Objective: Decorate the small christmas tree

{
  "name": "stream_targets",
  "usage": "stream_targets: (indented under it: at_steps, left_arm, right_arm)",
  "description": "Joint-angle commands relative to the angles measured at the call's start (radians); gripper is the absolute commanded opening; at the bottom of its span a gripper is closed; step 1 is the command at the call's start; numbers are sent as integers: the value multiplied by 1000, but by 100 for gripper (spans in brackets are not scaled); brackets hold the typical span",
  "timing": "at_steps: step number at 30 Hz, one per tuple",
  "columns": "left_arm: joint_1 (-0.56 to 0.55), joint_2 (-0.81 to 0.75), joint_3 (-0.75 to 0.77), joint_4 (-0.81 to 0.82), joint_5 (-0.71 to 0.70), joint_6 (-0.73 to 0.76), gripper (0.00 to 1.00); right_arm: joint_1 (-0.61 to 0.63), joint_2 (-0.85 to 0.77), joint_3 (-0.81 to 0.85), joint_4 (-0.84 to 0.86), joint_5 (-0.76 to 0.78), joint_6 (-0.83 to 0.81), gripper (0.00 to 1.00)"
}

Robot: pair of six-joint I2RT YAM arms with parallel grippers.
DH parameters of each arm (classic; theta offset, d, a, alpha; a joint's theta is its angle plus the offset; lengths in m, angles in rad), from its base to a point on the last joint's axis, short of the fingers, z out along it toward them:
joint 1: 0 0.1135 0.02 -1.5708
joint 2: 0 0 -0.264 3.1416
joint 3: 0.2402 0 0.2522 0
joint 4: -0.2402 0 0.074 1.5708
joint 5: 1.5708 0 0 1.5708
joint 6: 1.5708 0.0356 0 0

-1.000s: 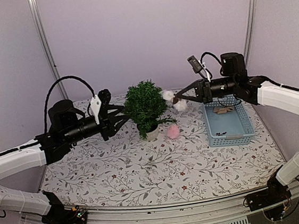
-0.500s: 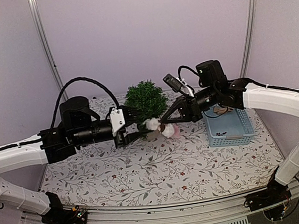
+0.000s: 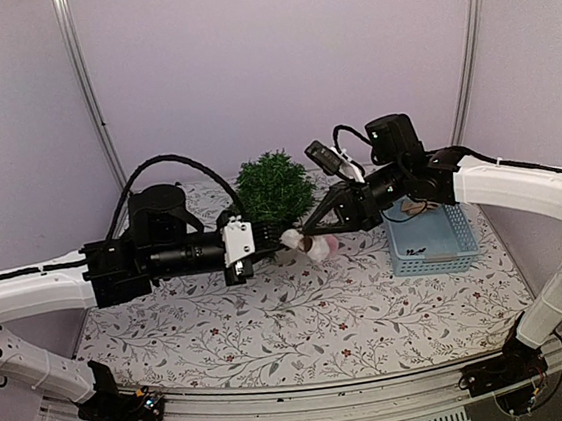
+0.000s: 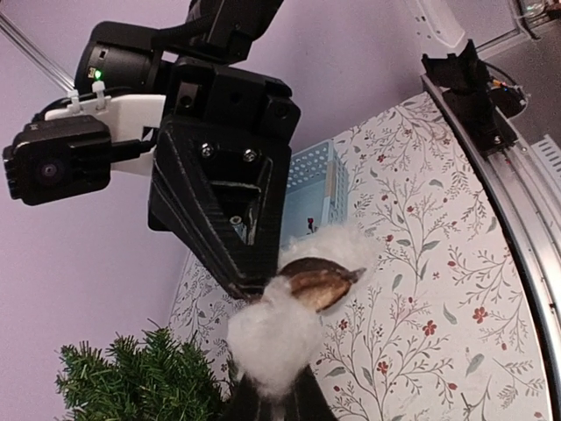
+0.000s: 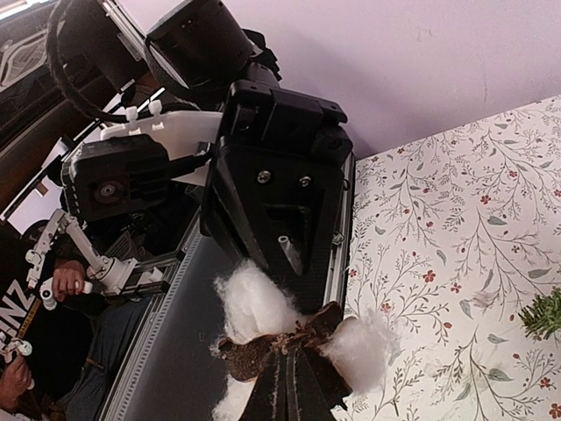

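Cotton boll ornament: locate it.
Top view, centre: white fluffy cotton boll ornament gripped between left end effector and right end effector, in front of the small christmas tree.

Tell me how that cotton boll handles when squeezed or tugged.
Probably very light and squashy: the cotton boll is mostly loose white fluff. Its brown husk looks thin and dry, so it may crack. Wispy edges suggest fibres could pull away.

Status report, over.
Both shut on cotton ornament: left gripper, right gripper. Behind it, small christmas tree, upright. Ornament not yet hung. Only the ornament between them.
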Motion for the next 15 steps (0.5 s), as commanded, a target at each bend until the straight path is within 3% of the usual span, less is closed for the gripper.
stream_targets:
  at_steps: [1, 4, 8, 10, 15]
  left_arm:
    - [-9, 20, 36, 19, -28, -51, 1]
    - [7, 28, 39, 26, -23, -97, 0]
    - [75, 35, 53, 45, 16, -225, 0]
    - [118, 43, 73, 47, 32, -322, 0]
    - [225, 62, 112, 63, 121, -505, 0]
  right_arm:
    - [7, 8, 31, 1, -23, -10, 12]
    - [-17, -3, 34, 0, -3, 0, 38]
    - [-100, -58, 4, 50, 39, 60, 60]
    - [-151, -94, -23, 94, 84, 93, 80]
    - [-223, -193, -91, 200, 251, 134, 86]
